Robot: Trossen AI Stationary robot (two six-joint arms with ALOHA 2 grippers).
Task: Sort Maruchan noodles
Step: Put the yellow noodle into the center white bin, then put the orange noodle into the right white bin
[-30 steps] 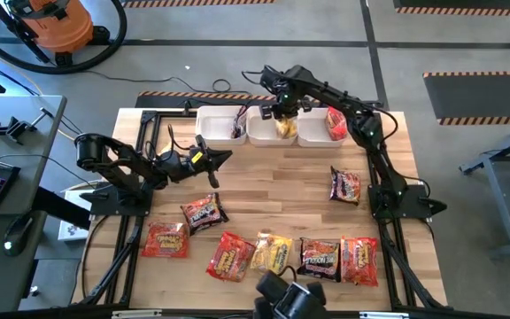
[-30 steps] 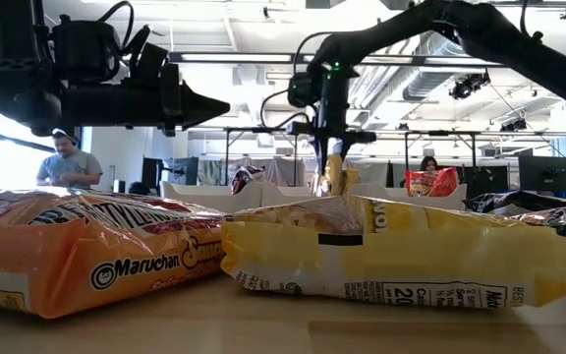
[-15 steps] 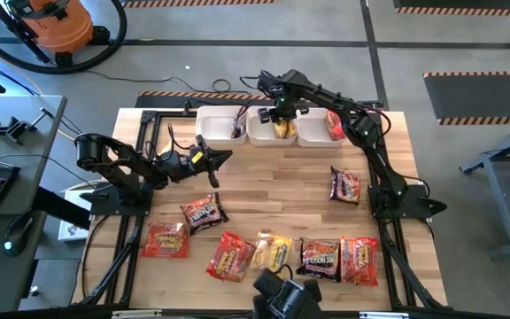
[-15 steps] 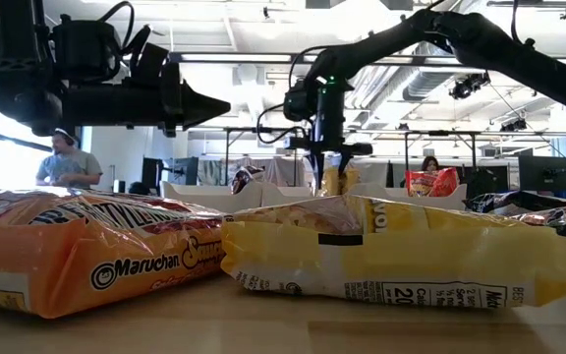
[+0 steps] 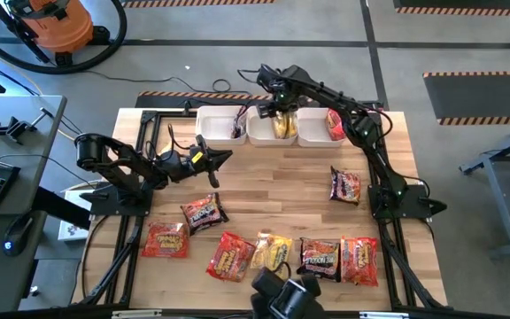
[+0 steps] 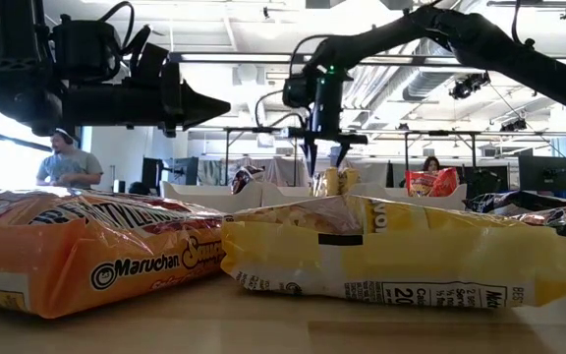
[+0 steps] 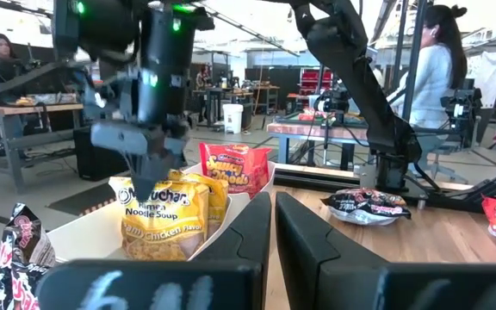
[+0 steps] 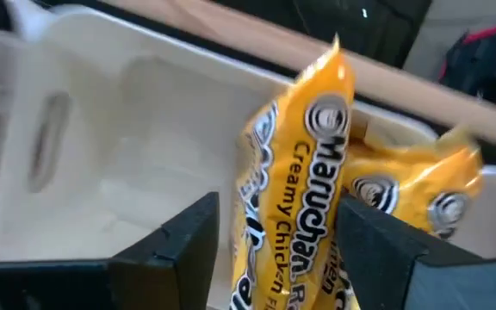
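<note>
My right gripper point(image 5: 277, 111) hangs open over the middle white bin point(image 5: 260, 135) at the table's far edge. Its fingers point(image 8: 188, 245) stand on either side of a yellow Maruchan packet point(image 8: 295, 172) without touching it. That packet stands on edge in the bin, leaning on a second yellow packet point(image 8: 420, 194). In the low view the open fingertips point(image 6: 326, 155) sit just above the packet's top point(image 6: 336, 180). My left gripper point(image 5: 224, 157) waits shut above the table's left half. Several red, yellow and maroon packets point(image 5: 273, 252) lie flat along the near edge.
The left bin point(image 5: 211, 124) holds a maroon packet point(image 5: 237, 131); the right bin point(image 5: 312, 135) holds a red one point(image 5: 335, 124). One maroon packet point(image 5: 345, 186) lies alone on the right, another point(image 5: 204, 213) near my left arm. People sit and stand beyond the table.
My right gripper opened wider over the yellow packet in the middle bin and moved a little sideways. The packet now stands in the bin, free of the fingers.
</note>
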